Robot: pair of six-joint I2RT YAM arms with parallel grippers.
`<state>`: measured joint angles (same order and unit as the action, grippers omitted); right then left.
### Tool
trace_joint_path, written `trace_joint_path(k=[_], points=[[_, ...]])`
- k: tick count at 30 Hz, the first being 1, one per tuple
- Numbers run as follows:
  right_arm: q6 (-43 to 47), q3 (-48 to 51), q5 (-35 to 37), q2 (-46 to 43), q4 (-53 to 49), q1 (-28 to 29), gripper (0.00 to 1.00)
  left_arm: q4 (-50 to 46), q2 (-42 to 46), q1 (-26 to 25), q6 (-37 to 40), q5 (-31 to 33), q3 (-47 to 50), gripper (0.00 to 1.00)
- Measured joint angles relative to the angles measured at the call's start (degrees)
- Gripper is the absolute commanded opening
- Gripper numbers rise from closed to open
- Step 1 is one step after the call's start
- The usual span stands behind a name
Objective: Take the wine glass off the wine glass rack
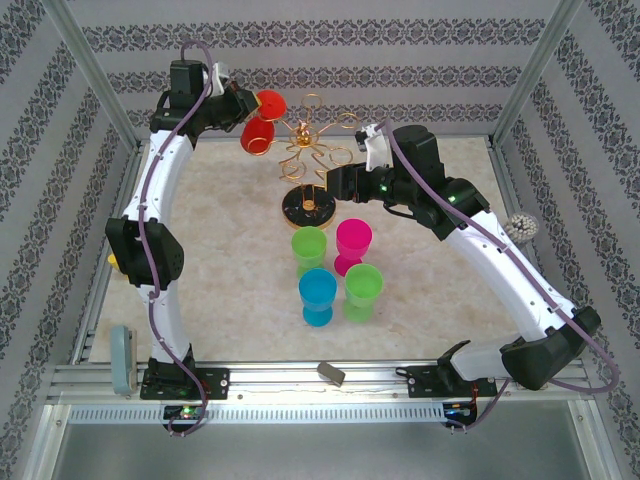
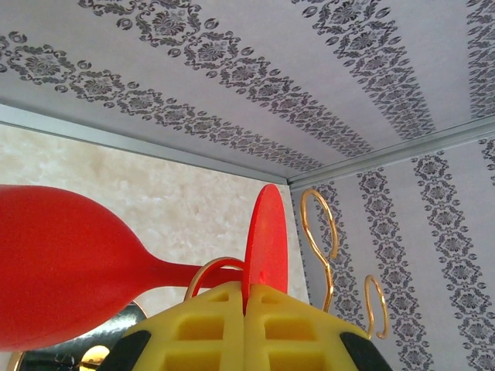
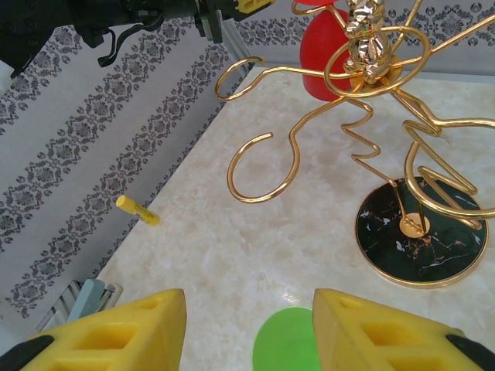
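Top external view: at the back-left of the beige marbled bench, the left jaws hold a red plastic wine glass just beside the outer loops of the thin gold wire wine glass rack. The rack stands mid-bench on a round black gold-rimmed base. In the left wrist view, those yellow jaws are pinched shut on the edge of the glass's flat red foot, with the bowl lying out to the left. 1 gold loop arches over the stem right at the jaws, and whether the stem sits inside that loop cannot be told. The right jaws hang partly open and empty, close beside the rack. 4 plastic cups stand in front of the rack: a lime-green cup, a pink cup, a blue cup and a second green cup. The step in hand appears to be the withdrawal, with the glass gripped but not yet clear of the wire. The next move likely calls for drawing the stem out through the loop's open end, toward the rack's centre, without snagging the foot.
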<state>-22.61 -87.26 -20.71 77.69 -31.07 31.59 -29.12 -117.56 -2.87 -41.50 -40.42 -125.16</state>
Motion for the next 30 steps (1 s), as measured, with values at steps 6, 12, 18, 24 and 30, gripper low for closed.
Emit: trace_joint_path(k=[6, 12, 18, 24, 30], points=[[-0.07, 0.0, -0.33, 0.04, 0.0, 0.0, 0.47, 0.07, 0.0, 0.0, -1.55, -1.33, 0.02, 0.0], [-0.22, 0.0, -0.76, 0.26, 0.02, 0.0, 0.46, 1.86, 0.0, 0.0, -4.52, -3.34, 1.09, 0.0], [-0.24, 0.0, -0.85, 0.26, 0.02, 0.0, 0.46, 4.31, 0.02, 0.0, -7.5, -5.18, 2.67, 0.0], [-0.74, 0.0, -0.85, 0.26, 0.02, 0.0, 0.46, 5.75, 0.31, 0.0, -9.73, -6.62, 3.52, 0.0], [-1.27, 0.0, -0.85, 0.26, 0.02, 0.0, 0.46, 6.86, 1.38, 0.0, -10.86, -7.93, 4.46, 0.0]])
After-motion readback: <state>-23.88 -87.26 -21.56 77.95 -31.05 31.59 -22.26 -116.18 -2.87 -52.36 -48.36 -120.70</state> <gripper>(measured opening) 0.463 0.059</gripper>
